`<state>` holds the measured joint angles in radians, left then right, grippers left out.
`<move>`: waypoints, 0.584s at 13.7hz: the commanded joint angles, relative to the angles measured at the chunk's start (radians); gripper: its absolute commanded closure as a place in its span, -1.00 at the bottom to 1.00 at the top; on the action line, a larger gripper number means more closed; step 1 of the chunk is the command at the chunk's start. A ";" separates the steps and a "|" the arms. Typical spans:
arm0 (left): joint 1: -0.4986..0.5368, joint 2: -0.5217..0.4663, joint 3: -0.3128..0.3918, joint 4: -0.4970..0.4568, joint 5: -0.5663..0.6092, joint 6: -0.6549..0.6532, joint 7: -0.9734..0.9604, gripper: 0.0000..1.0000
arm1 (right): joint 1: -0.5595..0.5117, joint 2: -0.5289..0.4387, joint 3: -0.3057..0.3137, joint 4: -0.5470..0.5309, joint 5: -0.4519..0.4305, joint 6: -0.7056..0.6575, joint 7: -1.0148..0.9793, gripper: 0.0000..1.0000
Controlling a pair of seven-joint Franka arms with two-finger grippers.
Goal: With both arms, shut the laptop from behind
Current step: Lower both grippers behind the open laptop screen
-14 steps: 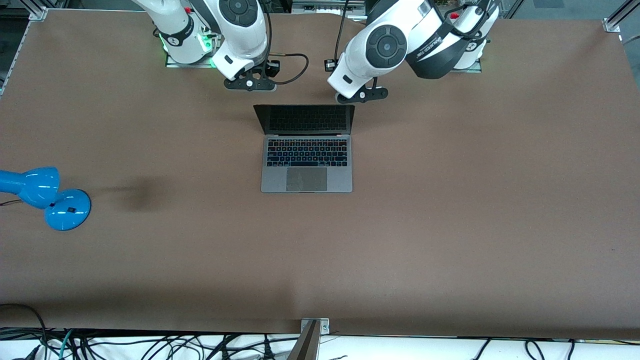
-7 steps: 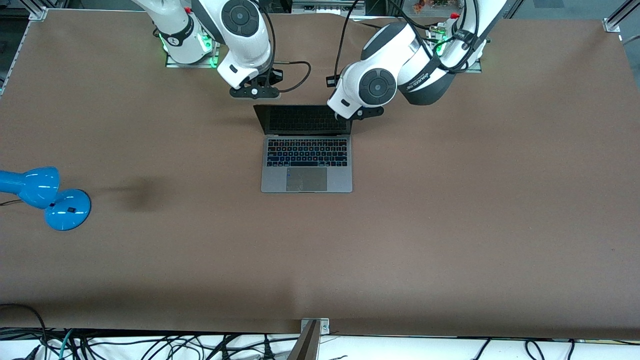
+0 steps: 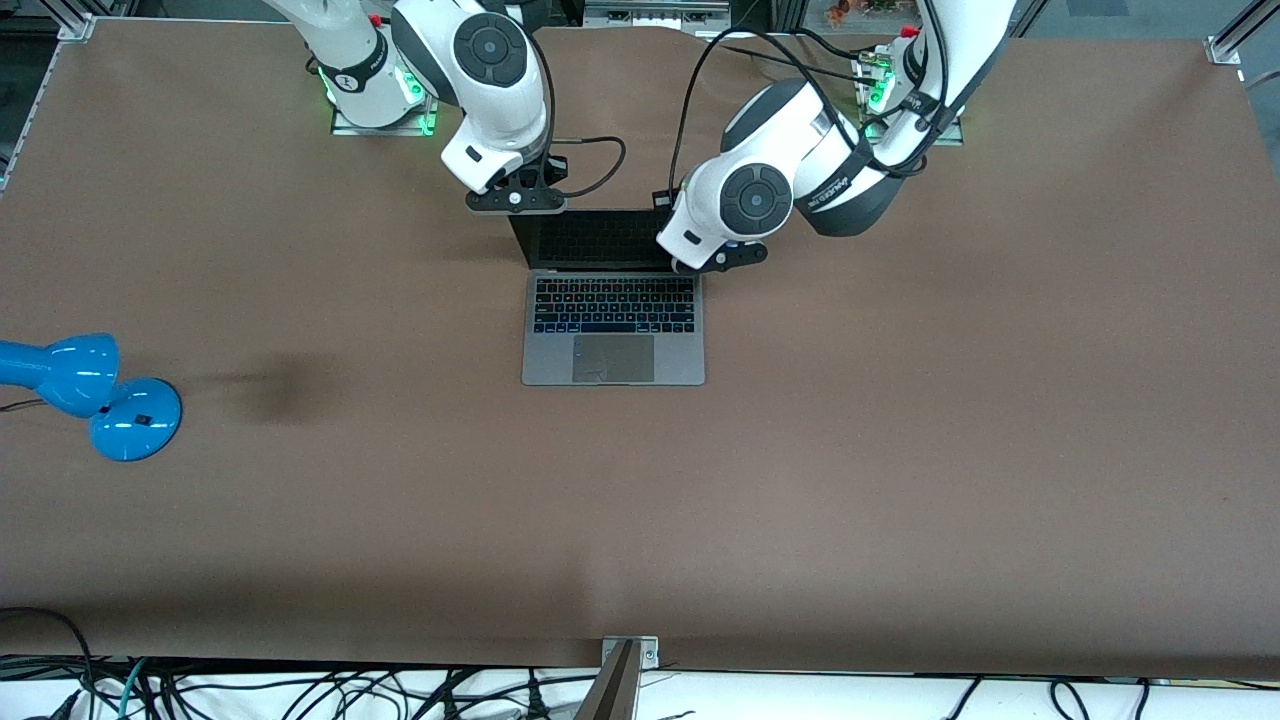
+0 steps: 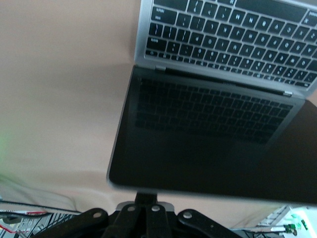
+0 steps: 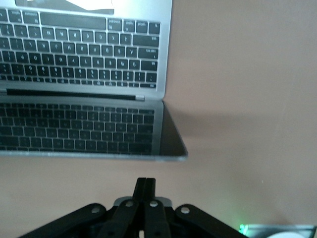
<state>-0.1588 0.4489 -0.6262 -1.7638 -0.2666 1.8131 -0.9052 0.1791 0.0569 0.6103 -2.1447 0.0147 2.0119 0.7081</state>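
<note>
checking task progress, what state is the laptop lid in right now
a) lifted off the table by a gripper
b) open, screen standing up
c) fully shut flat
b: the laptop sits on the table with its keyboard uncovered and its dark screen raised, mirroring the keys in both wrist views.

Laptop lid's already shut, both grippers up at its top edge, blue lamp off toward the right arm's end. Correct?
Not quite: the laptop is open, screen upright with the keyboard showing, as the front view shows. The rest holds: the left gripper and right gripper are at the lid's top edge, and the lamp sits toward the right arm's end.
</note>
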 commanded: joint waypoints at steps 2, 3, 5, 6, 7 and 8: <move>-0.004 0.072 0.000 0.096 0.056 0.018 -0.015 1.00 | -0.017 0.046 0.000 0.038 -0.065 0.057 0.001 1.00; -0.004 0.086 0.000 0.108 0.069 0.020 -0.015 1.00 | -0.020 0.064 -0.003 0.054 -0.076 0.073 0.002 1.00; -0.004 0.120 0.002 0.138 0.075 0.020 -0.014 1.00 | -0.033 0.090 -0.006 0.087 -0.084 0.074 0.004 1.00; -0.004 0.137 0.005 0.153 0.075 0.020 -0.014 1.00 | -0.043 0.098 -0.006 0.100 -0.090 0.074 0.004 1.00; -0.004 0.151 0.010 0.168 0.076 0.020 -0.014 1.00 | -0.049 0.112 -0.009 0.112 -0.107 0.076 0.002 1.00; -0.004 0.160 0.013 0.175 0.095 0.020 -0.014 1.00 | -0.049 0.127 -0.010 0.129 -0.119 0.076 0.002 1.00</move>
<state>-0.1574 0.5556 -0.6140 -1.6494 -0.2225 1.8396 -0.9053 0.1398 0.1424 0.5963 -2.0634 -0.0710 2.0895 0.7080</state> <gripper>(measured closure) 0.991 0.991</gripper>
